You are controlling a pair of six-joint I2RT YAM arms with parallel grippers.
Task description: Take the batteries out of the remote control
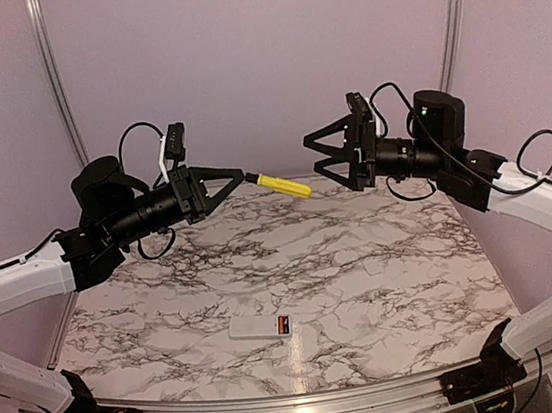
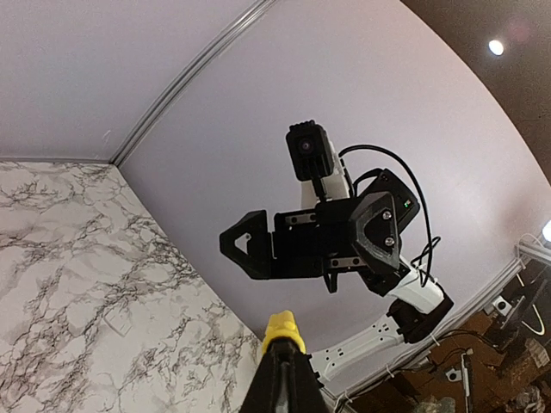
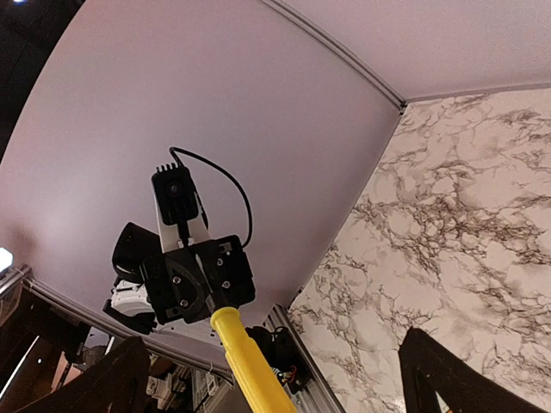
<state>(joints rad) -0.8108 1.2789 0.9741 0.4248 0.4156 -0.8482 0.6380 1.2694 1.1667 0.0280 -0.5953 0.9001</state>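
Aloft, left gripper (image 1: 238, 179) clamped on yellow stick (image 1: 284, 185); right gripper (image 1: 310, 154) spread, empty. Near edge: remote control (image 1: 259, 327), batteries (image 1: 282, 325) apparently inside.

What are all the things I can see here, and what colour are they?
remote: one, white with a red-and-black end, lying flat on the table near the front edge
stick: one, yellow with a black tip, held up in the air over the far side of the table
table: one, white marble with dark veins, under the remote
walls: lilac, behind the table
arms: two, white and black, left and right
left tool: one, black, shut on the stick
right tool: one, black, open, facing the stick, not touching it
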